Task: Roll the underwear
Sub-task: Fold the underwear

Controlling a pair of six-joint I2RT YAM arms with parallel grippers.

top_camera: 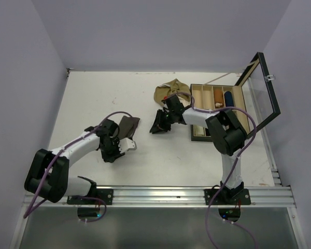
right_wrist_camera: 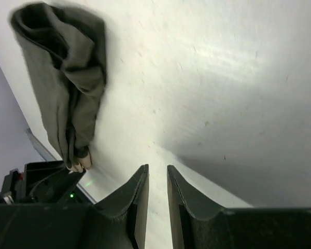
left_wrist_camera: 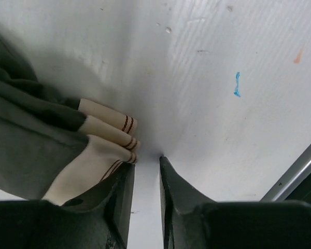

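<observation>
The dark brown underwear (top_camera: 127, 126) lies bunched on the table, its beige waistband (top_camera: 129, 146) folded in layers toward the front. In the left wrist view the striped waistband (left_wrist_camera: 106, 140) touches the outer side of my left finger. My left gripper (top_camera: 115, 149) (left_wrist_camera: 146, 160) is down at the table with its jaws nearly together and nothing between them. The olive-tan underwear (top_camera: 168, 89) lies crumpled at the back, next to the box. My right gripper (top_camera: 159, 123) (right_wrist_camera: 157, 168) is at mid-table, jaws nearly together and empty. The right wrist view shows the brown underwear (right_wrist_camera: 67, 78) ahead of it.
A black box (top_camera: 217, 106) with wooden compartments holding rolled items stands at the right, its glass lid (top_camera: 262, 88) propped open. A metal rail (top_camera: 160, 196) runs along the table's front edge. White walls close in the table on three sides.
</observation>
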